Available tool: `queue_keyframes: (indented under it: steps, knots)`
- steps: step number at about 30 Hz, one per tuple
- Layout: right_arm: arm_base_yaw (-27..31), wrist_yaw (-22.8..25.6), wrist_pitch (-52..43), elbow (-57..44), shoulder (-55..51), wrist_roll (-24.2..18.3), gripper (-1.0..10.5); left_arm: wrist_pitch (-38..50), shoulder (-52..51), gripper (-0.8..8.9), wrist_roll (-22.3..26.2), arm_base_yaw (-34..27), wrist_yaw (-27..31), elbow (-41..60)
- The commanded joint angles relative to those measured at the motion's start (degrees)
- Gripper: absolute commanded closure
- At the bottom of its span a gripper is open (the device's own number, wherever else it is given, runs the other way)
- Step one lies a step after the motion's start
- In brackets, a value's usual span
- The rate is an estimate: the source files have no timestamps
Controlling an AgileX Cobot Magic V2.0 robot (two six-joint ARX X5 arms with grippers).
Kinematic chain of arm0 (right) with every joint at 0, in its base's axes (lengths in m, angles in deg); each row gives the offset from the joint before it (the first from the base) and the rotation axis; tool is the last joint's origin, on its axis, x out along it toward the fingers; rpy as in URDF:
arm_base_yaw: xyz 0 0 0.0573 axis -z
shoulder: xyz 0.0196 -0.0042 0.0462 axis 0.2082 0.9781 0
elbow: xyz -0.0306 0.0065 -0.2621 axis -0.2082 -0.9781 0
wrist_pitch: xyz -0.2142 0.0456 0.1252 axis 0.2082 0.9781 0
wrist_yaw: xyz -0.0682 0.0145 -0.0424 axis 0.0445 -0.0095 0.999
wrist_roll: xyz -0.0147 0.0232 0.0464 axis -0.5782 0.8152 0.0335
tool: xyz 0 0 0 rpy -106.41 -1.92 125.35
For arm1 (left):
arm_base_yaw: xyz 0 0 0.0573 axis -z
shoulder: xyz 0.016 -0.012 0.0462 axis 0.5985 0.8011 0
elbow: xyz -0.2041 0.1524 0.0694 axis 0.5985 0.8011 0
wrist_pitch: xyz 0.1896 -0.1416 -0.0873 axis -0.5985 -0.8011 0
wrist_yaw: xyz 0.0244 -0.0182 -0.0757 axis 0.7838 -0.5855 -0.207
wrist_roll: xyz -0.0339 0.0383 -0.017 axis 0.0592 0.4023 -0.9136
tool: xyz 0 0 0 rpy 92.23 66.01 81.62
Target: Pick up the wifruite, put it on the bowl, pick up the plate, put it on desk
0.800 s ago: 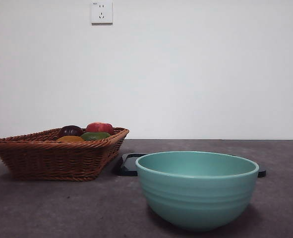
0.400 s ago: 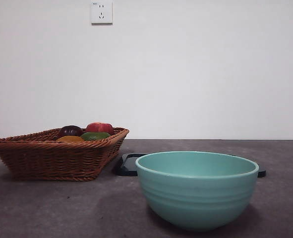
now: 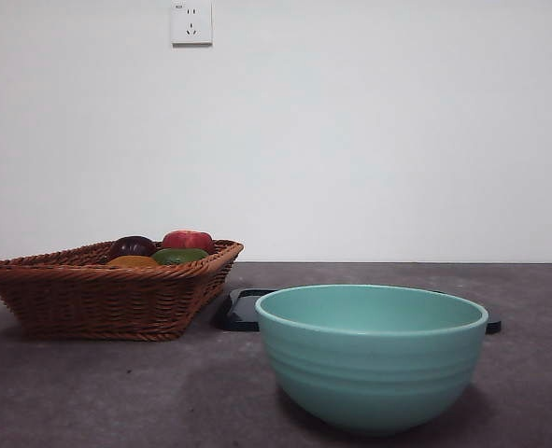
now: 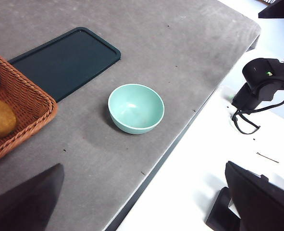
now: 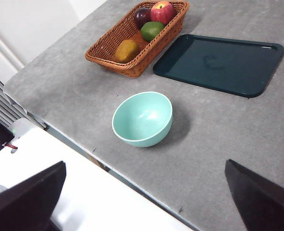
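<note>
The wifruite (image 3: 133,262) (image 4: 0,118) (image 5: 127,50), orange-brown and dull, lies in a brown wicker basket (image 3: 98,299). On the dark grey desk (image 3: 117,392) stands the empty mint-green bowl (image 3: 371,355) (image 4: 136,108) (image 5: 142,119), close to the near edge. Behind it lies the plate (image 3: 243,310) (image 4: 65,62) (image 5: 218,63), a flat dark tray beside the basket. My left gripper (image 4: 143,166) and right gripper (image 5: 145,163) both hover high above the desk edge, open, nothing between their jaws. Neither shows in the front view.
The basket (image 5: 108,48) also holds a red fruit (image 5: 163,9), a dark purple fruit (image 5: 142,15) and a green fruit (image 5: 152,30). A black arm part (image 4: 262,86) stands off the desk's edge. A wall socket (image 3: 191,23) sits high on the white wall.
</note>
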Motion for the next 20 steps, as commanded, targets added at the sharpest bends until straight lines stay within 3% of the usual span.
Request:
queue_keyframes:
  steps: [1, 3, 4, 20]
  knots:
    - [-0.46, 0.07, -0.59, 0.81, -0.15, -0.66, 5.4, 0.79, 0.2, 5.56, -0.17, 0.31, -0.24, -0.59]
    - [-0.46, 0.07, -0.57, 0.83, -0.15, -0.66, 8.4, 0.85, 0.2, 8.25, -0.17, 0.31, -0.24, -0.59]
    - [-0.46, 0.07, -0.59, 0.81, -0.15, -0.68, 9.4, 0.96, 0.2, 7.92, -0.15, 0.31, -0.24, -0.59]
    - [-0.46, 0.07, -0.61, 0.83, -0.15, -0.68, 9.3, 0.96, 0.2, 7.94, -0.13, 0.31, -0.24, -0.59]
